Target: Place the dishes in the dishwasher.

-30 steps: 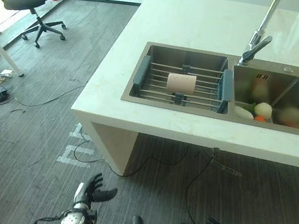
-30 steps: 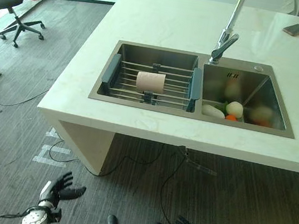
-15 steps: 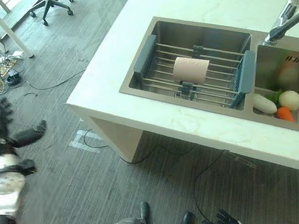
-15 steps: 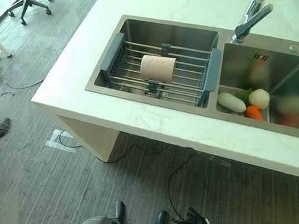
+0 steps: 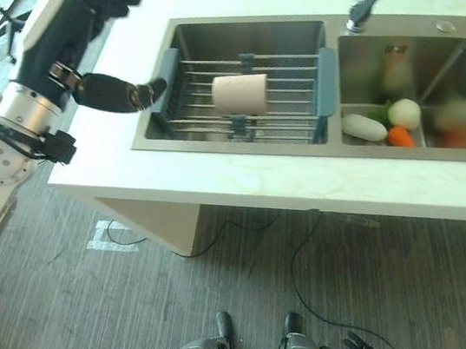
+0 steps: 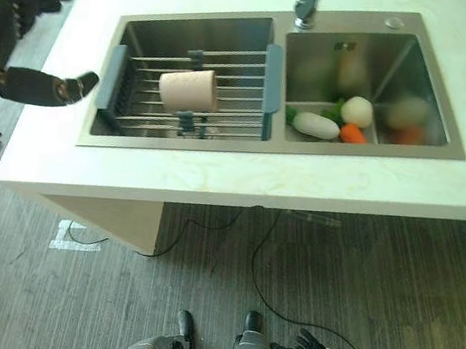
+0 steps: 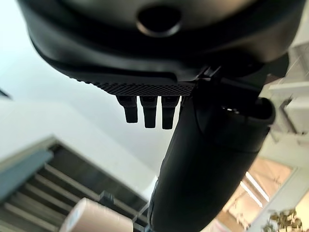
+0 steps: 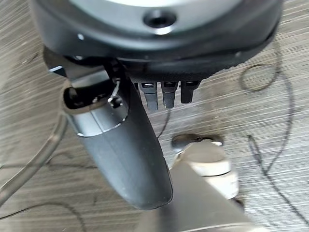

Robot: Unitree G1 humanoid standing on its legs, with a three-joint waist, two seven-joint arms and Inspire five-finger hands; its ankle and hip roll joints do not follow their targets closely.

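Flanking cup [image 5: 240, 93]: rack [image 5: 288, 112], vegetables [image 5: 379, 126]

cup [image 5: 240, 92]: beige, cylindrical, on its side across the wires of the rack, long axis running left to right, roughly mid-rack
rack [image 5: 319, 65]: metal wires with grey-blue end handles, spanning the left basin of the sink [image 5: 146, 140]
sink: stainless, two basins, set into the pale surface [image 5: 319, 183]
right basin contents: white oblong item [image 5: 364, 126], round pale item [image 5: 404, 113], orange item [image 5: 402, 137], lying close together near the divider; further items there too blurred to tell
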